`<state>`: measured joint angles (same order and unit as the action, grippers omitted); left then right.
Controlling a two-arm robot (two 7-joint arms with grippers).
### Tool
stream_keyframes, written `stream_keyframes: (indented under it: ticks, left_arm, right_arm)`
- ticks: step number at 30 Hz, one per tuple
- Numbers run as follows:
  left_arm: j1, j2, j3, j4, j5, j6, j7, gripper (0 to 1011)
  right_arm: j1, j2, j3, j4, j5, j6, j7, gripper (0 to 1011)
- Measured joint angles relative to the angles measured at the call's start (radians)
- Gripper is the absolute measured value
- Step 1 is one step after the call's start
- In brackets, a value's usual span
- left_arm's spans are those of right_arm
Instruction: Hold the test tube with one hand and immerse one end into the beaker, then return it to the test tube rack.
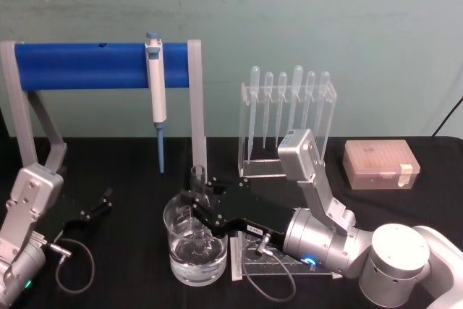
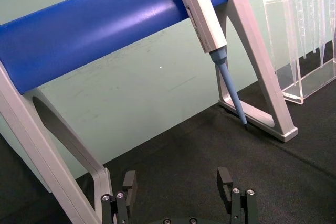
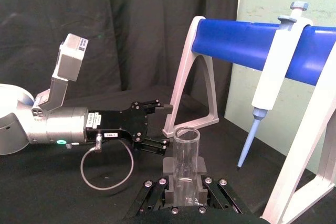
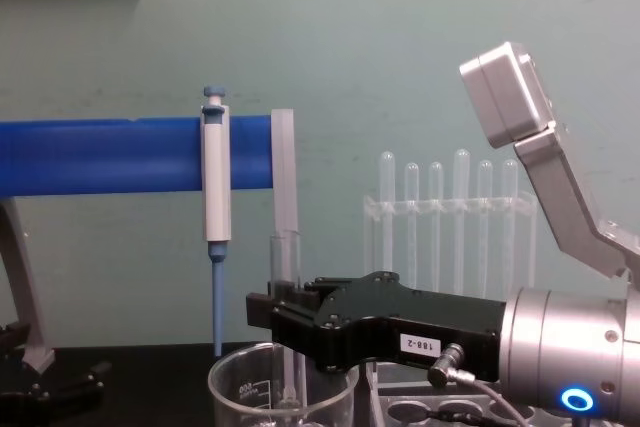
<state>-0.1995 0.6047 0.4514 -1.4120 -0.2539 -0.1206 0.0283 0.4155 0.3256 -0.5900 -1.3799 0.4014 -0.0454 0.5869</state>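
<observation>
- The right gripper (image 1: 197, 204) is closed tight on the test tube (image 1: 197, 179). It holds the tube near the middle and keeps it standing straight up.
- The tube is over the beaker (image 1: 173, 251), and its round bottom end is down inside the glass. I think the end reaches the water (image 1: 197, 262), so the dipping part looks like it is happening now.
- What is left: lift the tube out and put it back in the test tube rack (image 1: 237, 262). The rack lies on the black worktop (image 1: 130, 171) at 3 o'clock from the beaker, just beside it, under the right arm.
- The tube is clear glass, thin and long, with an open top. It looks empty.
- The left gripper (image 2: 177, 182) rests at 9 o'clock from the beaker, well apart, wide open and holding nothing.
</observation>
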Motion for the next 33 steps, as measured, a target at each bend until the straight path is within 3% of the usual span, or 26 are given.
stream_keyframes:
  ticks: [33]
  left_arm:
    - [0.0, 0.0, 0.0, 0.0, 0.0, 0.0, 0.0, 1000]
  right_arm:
    - [0.0, 0.0, 0.0, 0.0, 0.0, 0.0, 0.0, 225]
